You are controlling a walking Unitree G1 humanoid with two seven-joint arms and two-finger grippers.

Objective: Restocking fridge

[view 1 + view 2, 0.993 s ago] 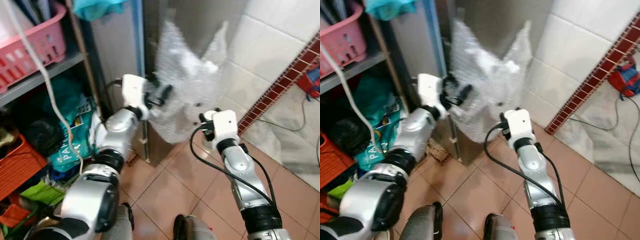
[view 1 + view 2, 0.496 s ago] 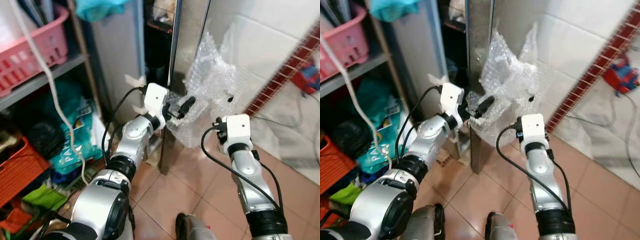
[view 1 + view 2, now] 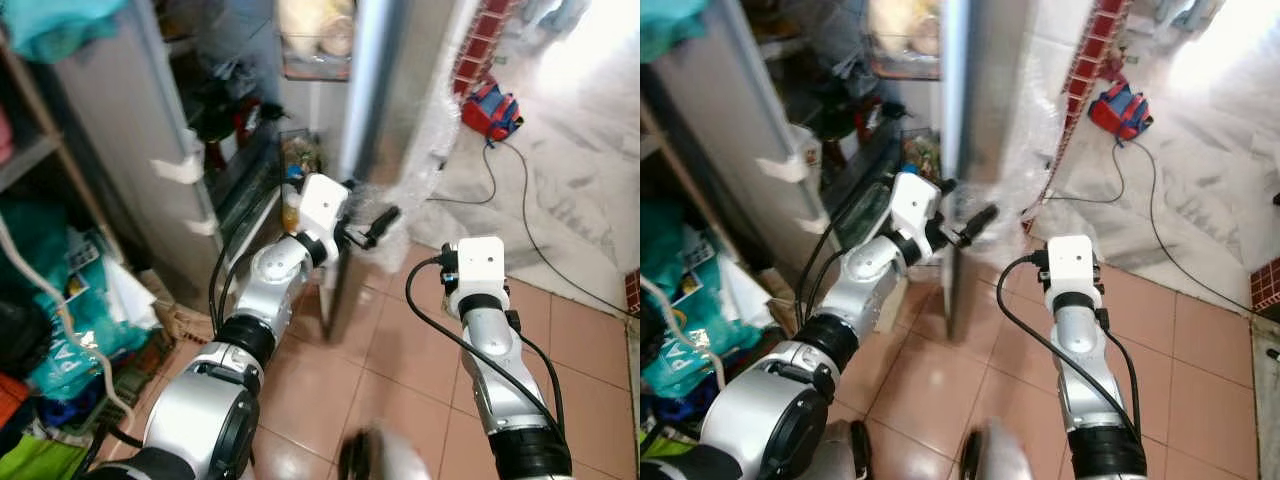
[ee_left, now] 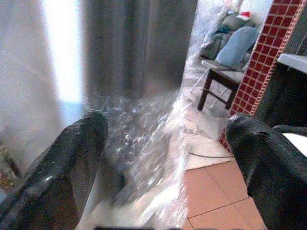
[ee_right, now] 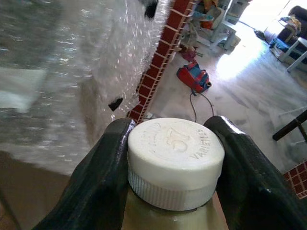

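The steel fridge door point(image 3: 375, 110) stands ajar, with bubble wrap point(image 3: 428, 175) hanging on its face. Behind its edge the fridge inside point(image 3: 290, 95) shows shelves with food. My left gripper point(image 3: 368, 215) is open at the door's edge; in the left wrist view its black fingers point(image 4: 72, 158) stand wide apart, with steel and bubble wrap point(image 4: 144, 143) between them. My right gripper point(image 5: 175, 158) is shut on a bottle with a white ribbed cap point(image 5: 176, 143) and pale contents. The right wrist point(image 3: 478, 270) is held low, just right of the door.
A red and blue bag point(image 3: 489, 110) lies on the pale floor beyond, with a black cable point(image 3: 525, 200) trailing from it. A red tiled column point(image 3: 478, 40) stands behind the door. A cluttered shelf with teal bags point(image 3: 60, 330) is on the left. Terracotta floor tiles point(image 3: 400, 390) lie below.
The fridge door has swung much wider, baring the shelves inside. My left gripper has followed the door's edge. The view has turned right. The right gripper still holds the bottle.
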